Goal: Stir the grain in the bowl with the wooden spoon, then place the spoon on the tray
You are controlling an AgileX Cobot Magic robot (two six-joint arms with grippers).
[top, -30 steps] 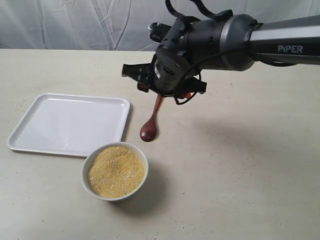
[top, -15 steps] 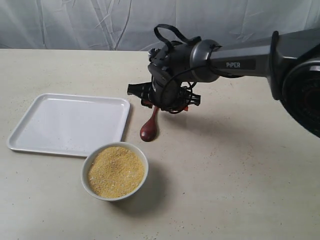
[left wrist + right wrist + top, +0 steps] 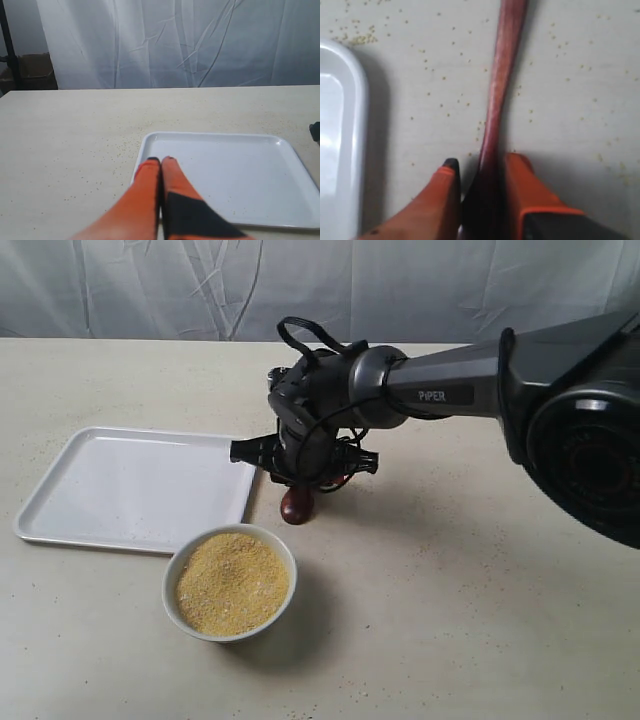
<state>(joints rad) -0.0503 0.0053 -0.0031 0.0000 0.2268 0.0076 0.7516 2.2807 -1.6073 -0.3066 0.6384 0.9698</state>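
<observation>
My right gripper (image 3: 484,161) straddles the wooden spoon (image 3: 502,75) just beside the tray (image 3: 140,485); jaws narrow, whether clamped I cannot tell; stirring and placing both look undone.

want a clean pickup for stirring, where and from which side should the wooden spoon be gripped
Grip the wooden spoon by its thin handle, probably from straight above, one finger each side. It lies flat on the table, leaving only the top open, and the handle is narrower than the rounded head. The right claw straddles it that way.
</observation>
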